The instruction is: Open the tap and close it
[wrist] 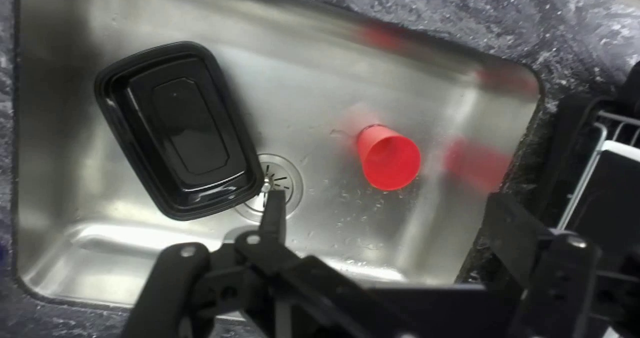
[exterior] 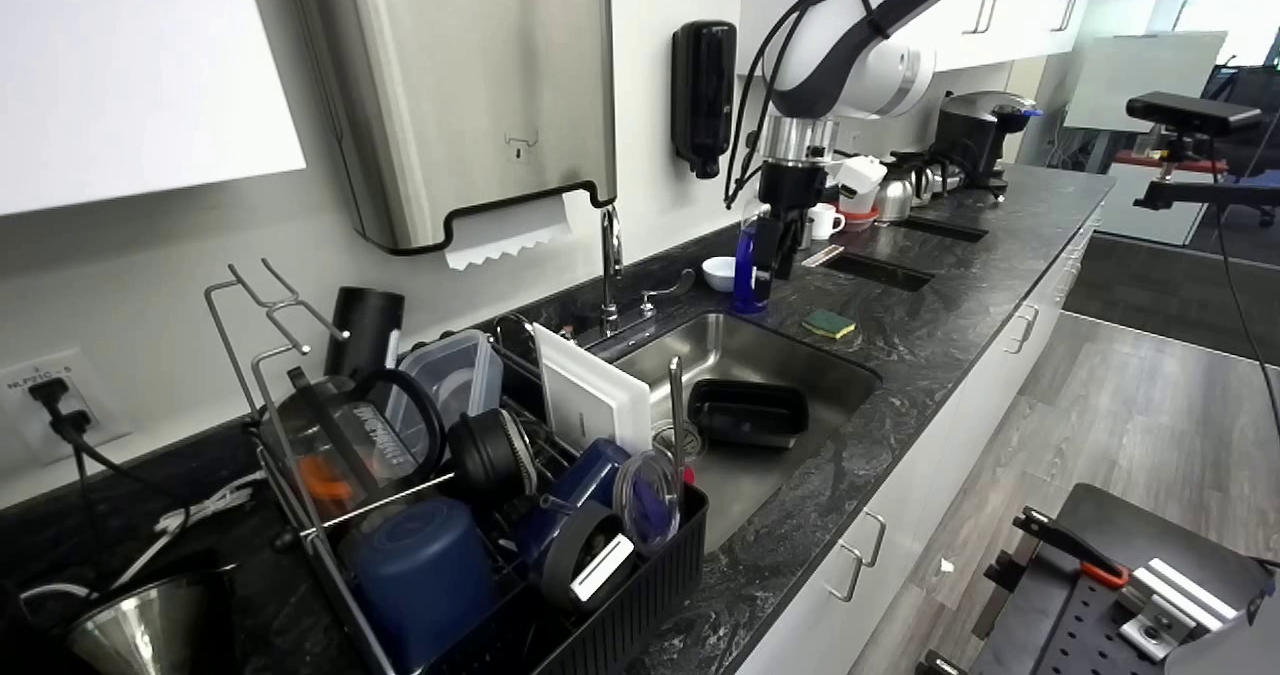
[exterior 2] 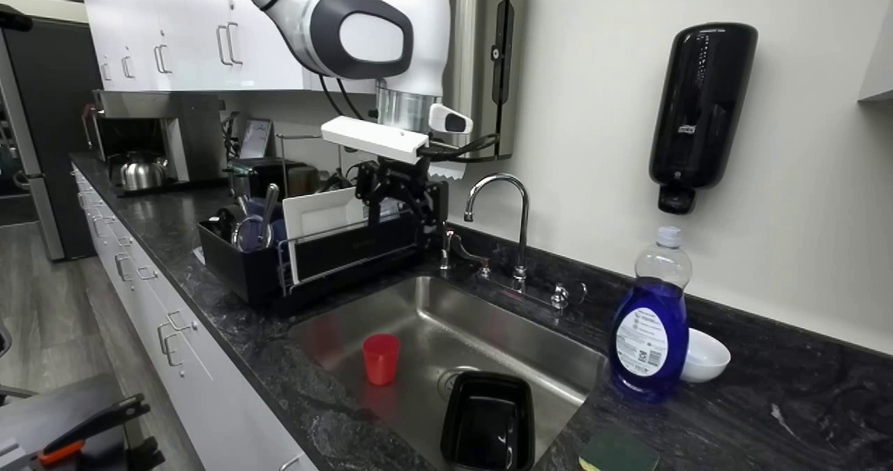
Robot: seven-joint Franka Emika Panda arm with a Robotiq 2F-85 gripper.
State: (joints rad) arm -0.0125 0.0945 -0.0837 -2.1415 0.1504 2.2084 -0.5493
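Observation:
The chrome tap (exterior 2: 522, 227) rises behind the sink, its curved neck upright and its spout pointing over the basin. Small levers sit on either side of its base: a lever handle (exterior 2: 560, 295) and a lever with a red mark (exterior 2: 484, 268). An exterior view also shows the tap's neck (exterior: 607, 255) and a lever (exterior: 668, 290). No water stream shows under the spout. My gripper (exterior 2: 404, 216) hangs over the sink area, apart from the tap. In the wrist view the gripper (wrist: 385, 203) has widely spread fingers (wrist: 274, 215) with nothing between them. The tap is outside the wrist view.
In the sink (wrist: 310, 77) are a red cup (wrist: 390, 157) and a black tray (wrist: 180, 127). A full dish rack (exterior: 640, 575) stands beside it. Blue soap bottle (exterior 2: 645, 345), white bowl (exterior 2: 706, 356) and sponge (exterior: 829, 323) are on the counter. A paper dispenser (exterior: 480, 85) hangs above.

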